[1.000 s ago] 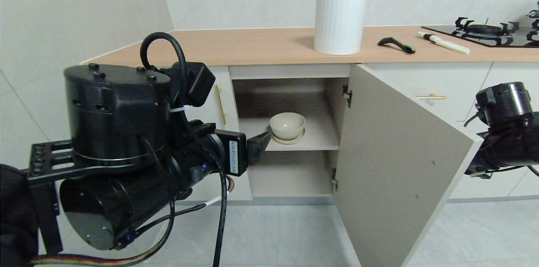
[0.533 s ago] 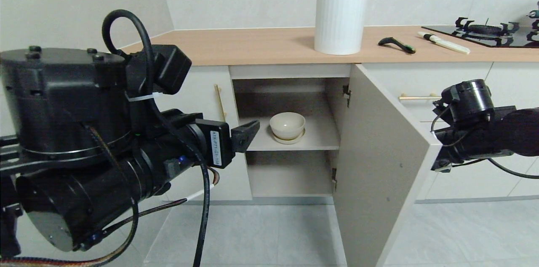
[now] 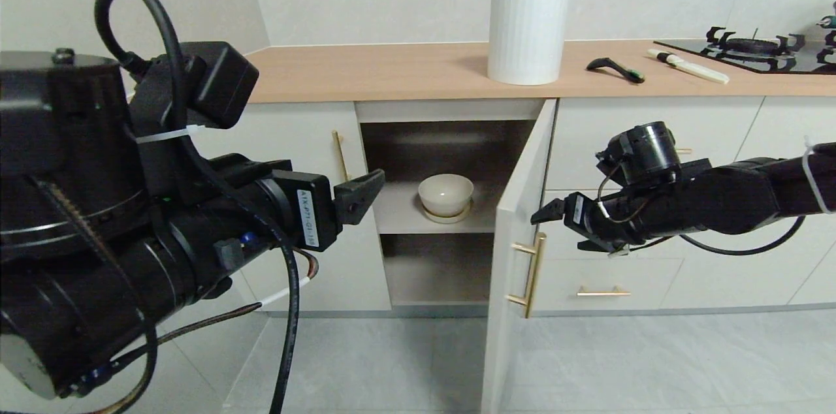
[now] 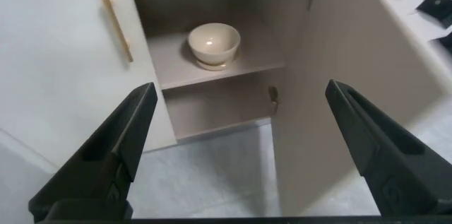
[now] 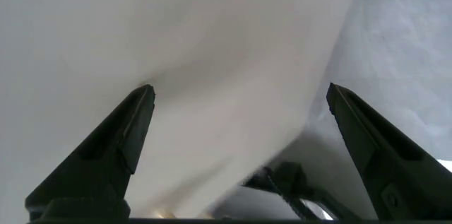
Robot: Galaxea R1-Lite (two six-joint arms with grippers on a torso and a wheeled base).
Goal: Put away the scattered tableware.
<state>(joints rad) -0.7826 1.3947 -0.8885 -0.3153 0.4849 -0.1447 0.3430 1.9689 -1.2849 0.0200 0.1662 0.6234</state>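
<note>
Your left tool (image 3: 358, 195) hangs in front of the cupboard (image 3: 450, 140), just to the left of its open compartment and apart from everything in it. In the left wrist view, that tool (image 4: 240, 88) has its fingers (image 4: 120, 139) spread wide with nothing between them.

The bowl (image 3: 445, 194) sits upright on a saucer (image 3: 447, 216) on the middle shelf (image 3: 398, 215) of the cupboard, roughly central in the opening. You can see it again past the left tool, cream-coloured and empty (image 4: 214, 40).

The cupboard door (image 3: 516, 238) is hinged on the right of the opening and stands partly open, nearly edge-on to the head camera. Its gold handle (image 3: 530, 273) faces your right arm.

Your right tool (image 3: 555, 231) is at the door's outer face, just above that handle. Its fingers (image 5: 120, 146) are spread wide and grip nothing, and the pale door panel (image 5: 212, 54) lies close in front of them. You cannot tell from these views whether a fingertip is touching the panel.

On the bench (image 3: 392, 71) above the cupboard stands a tall white ribbed vase (image 3: 528, 22). To its right lie a black peeler (image 3: 614, 68) and a white knife (image 3: 689, 66), near each other but not touching. The stove (image 3: 757, 51) is at the far right end.
</note>
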